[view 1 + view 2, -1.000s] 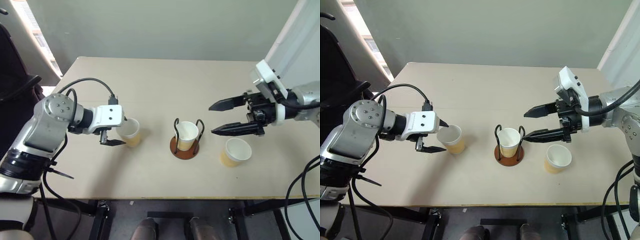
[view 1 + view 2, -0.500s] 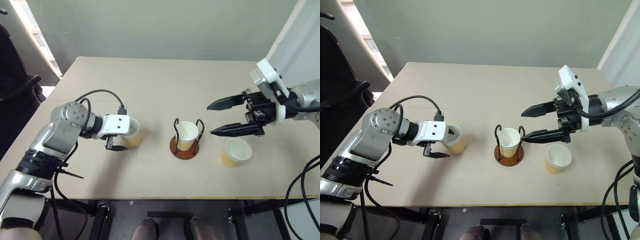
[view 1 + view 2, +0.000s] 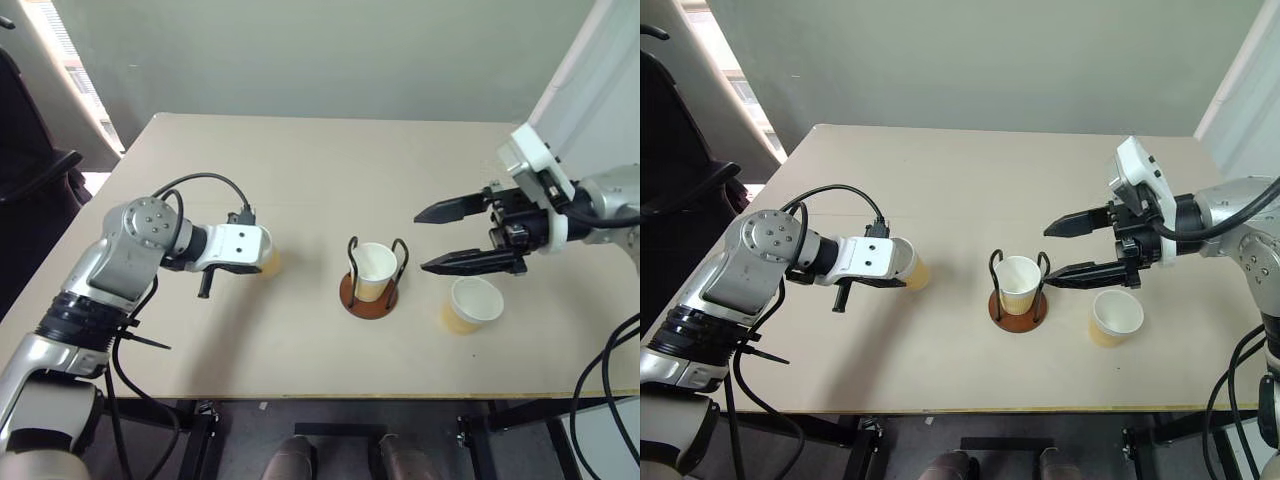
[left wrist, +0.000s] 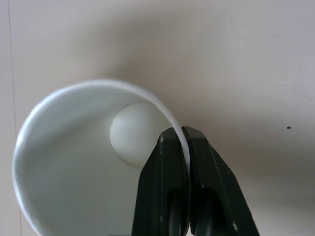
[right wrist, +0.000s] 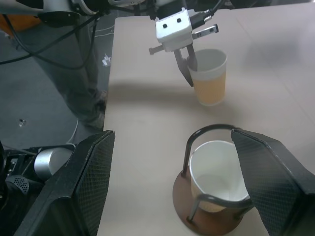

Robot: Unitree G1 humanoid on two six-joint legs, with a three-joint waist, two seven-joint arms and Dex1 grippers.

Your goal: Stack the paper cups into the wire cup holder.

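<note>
Pinched shut on the rim of a paper cup (image 4: 74, 162): left gripper (image 4: 183, 140), one black finger inside the white wall and the other outside it, thin wall between them. Reaches in from the left side of the table (image 3: 300, 170) with the elbow bent, grey upper arm slanting toward the near left corner, white wrist block turned toward the middle and tipped downward over that cup, covering most of it from above so that little more than a strip of tan side shows at the wrist's right end. Cup upright on the tabletop, left of the wire holder (image 3: 369, 287) and apart from it. Spread wide and holding nothing: right gripper (image 3: 452, 237), two long black fingers pointing left, roughly level, hanging in the air above the table. Comes in from the right edge, white wrist housing raised behind the fingers, forearm running off toward the right. Near the middle of the table, the wire holder on its round reddish-brown base, black loops upright, second cup (image 3: 374, 270) seated inside it, open mouth up. Third cup (image 3: 470, 304) loose and upright on the table just right of the holder, a little nearer, below the right gripper's lower finger, not touched by it.
</note>
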